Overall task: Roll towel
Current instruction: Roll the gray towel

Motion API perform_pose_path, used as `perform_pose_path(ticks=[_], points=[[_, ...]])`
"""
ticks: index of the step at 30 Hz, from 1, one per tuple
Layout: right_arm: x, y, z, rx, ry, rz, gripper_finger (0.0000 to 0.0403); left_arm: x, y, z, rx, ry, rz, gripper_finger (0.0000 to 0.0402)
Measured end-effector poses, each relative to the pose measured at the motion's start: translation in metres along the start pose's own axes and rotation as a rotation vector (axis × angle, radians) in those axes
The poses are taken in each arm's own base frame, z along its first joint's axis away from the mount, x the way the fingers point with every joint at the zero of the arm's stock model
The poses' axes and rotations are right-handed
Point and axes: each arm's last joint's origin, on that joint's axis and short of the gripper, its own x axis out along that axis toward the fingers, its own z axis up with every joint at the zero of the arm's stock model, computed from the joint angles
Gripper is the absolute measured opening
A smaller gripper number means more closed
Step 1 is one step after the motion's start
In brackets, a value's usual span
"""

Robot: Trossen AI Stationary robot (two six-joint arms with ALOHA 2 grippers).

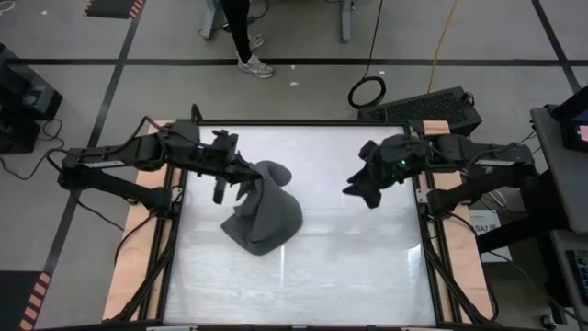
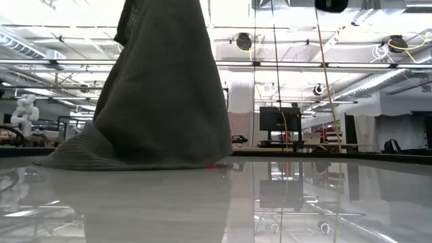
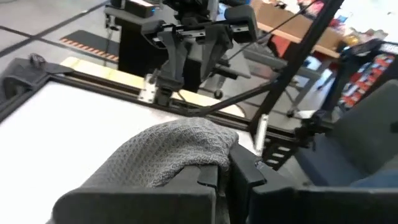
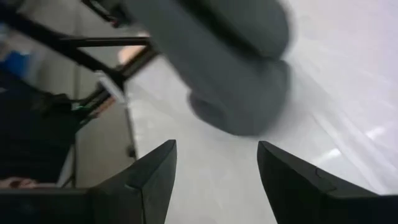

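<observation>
Left of bench [image 1: 367, 267] centre, my left gripper [image 1: 246, 173] pinches the towel [image 1: 264, 216] aloft; at three o'clock, my right gripper [image 1: 360, 188] hovers, jaws apart, empty.

Beyond the white tabletop [image 1: 349, 267] I see a person's legs [image 1: 241, 37] on the floor, a coiled black cable [image 1: 367, 91], and a bulky black box just beside it.

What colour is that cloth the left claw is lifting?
The towel is plain dark grey with a fine woven texture, best seen in the left wrist view.
</observation>
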Motion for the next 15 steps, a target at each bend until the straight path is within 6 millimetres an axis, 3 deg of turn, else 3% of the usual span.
perform_pose_path(ticks=[5,10,15], points=[[0.003,-0.007,0.012,-0.021,0.013,0.077,0.0215,0.014,0.005,-0.004,0.09,0.023,0.06,0.001],[0.019,-0.006,0.026,-0.155,-0.048,0.124,0.0215,0.023,0.007,-0.007,0.198,0.051,0.065,0.001],[0.033,-0.011,0.047,-0.122,-0.114,0.195,0.0215,0.024,0.001,-0.007,0.297,0.046,0.005,0.0011]])
